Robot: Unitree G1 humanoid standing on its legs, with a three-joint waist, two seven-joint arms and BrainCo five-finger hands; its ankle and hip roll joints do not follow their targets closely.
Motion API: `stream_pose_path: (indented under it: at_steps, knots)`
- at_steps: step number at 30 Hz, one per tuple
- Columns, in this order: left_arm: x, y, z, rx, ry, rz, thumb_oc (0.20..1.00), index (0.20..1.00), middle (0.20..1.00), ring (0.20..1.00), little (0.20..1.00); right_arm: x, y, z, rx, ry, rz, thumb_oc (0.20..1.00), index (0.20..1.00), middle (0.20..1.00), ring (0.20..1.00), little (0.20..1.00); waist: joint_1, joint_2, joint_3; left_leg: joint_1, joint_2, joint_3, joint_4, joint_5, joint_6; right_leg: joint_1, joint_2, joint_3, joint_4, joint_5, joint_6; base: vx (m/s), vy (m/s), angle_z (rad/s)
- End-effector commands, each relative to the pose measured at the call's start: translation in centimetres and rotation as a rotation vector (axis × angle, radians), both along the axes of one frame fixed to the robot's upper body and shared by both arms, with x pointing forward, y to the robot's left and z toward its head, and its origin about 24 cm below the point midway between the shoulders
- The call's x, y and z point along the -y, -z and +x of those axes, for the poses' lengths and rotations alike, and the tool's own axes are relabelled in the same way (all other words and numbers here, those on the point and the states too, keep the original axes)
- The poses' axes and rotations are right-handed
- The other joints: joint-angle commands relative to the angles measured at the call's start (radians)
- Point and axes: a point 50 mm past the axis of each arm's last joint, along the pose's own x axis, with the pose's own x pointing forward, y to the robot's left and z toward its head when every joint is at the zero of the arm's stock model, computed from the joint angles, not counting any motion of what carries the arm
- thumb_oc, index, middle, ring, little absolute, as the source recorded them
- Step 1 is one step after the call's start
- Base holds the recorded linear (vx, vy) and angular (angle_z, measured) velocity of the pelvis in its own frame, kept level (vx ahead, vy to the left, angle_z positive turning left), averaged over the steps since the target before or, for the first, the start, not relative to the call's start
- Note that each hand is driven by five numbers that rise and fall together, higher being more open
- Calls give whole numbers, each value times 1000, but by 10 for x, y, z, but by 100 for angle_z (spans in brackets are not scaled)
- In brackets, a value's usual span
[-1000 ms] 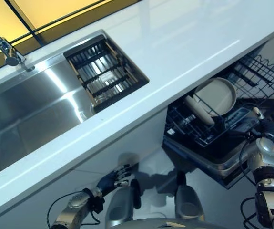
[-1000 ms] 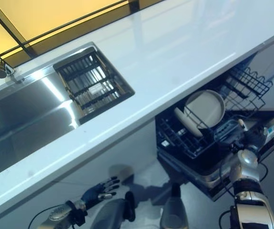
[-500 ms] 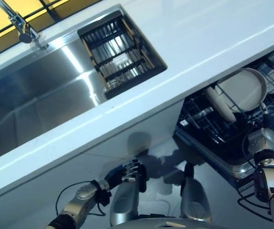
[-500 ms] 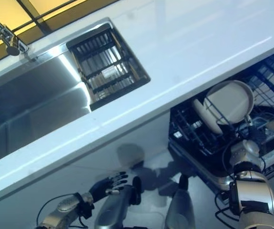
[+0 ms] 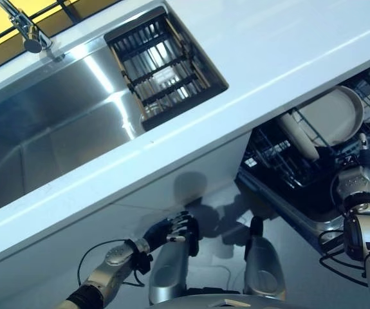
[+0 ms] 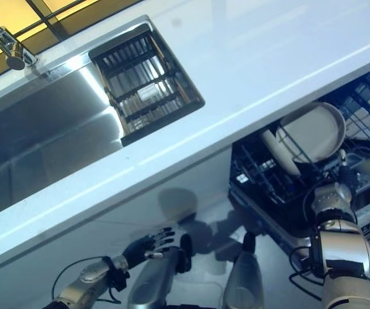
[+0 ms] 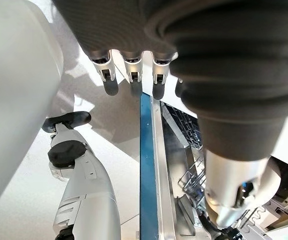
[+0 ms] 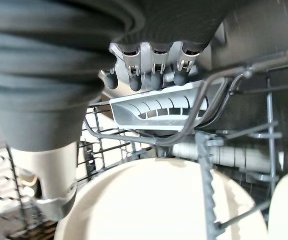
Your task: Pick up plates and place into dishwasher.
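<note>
Two beige plates stand on edge in the pulled-out dishwasher rack (image 5: 269, 159) under the counter: a large round plate (image 5: 331, 114) and a second plate (image 5: 294, 136) leaning beside it. My right hand (image 5: 357, 175) hangs at the rack's front edge, just below the large plate. In the right wrist view its fingers (image 8: 154, 75) are relaxed and hold nothing, close above a grey plastic rack part (image 8: 159, 107), with the plate (image 8: 149, 205) beyond. My left hand (image 5: 169, 230) is low in front of the cabinet, fingers spread and empty.
A white counter (image 5: 281, 45) runs across above the dishwasher. A steel sink (image 5: 49, 122) with a dark slatted drying rack (image 5: 162, 71) and a faucet (image 5: 24, 29) lies at the left. The open dishwasher door's edge (image 7: 145, 175) shows in the left wrist view.
The camera has shifted, so the whole scene sits differently. My right hand has come a little closer under the large plate. My left hand has barely moved.
</note>
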Motion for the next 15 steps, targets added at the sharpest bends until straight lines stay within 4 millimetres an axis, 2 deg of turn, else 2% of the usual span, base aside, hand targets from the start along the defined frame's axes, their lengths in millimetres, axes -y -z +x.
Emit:
stream_pose_path:
  at_steps: [1,9,15]
  knots:
    - [5,-10,-7,34,15,-50,1000,1000,1000,1000,1000,-19,-50,31,310,-144,-66,1000,1000,1000,1000,1000,38,-1,-47,-57,61,-41,-2,44,-58,6,-17,8,49,-58,-3,-1,35,1]
    - [6,-11,-10,33,19,-59,1000,1000,1000,1000,1000,-13,-64,34,295,-196,-112,1000,1000,1000,1000,1000,47,0,-53,-47,61,-34,-7,45,-59,14,-23,2,37,-52,0,0,4,0]
    - [2,-15,-7,42,2,-63,1000,1000,1000,1000,1000,-21,-80,42,320,-253,-169,1000,1000,1000,1000,1000,61,-3,-51,-42,60,-42,-23,57,-60,22,-21,-5,31,-52,-4,0,0,0]
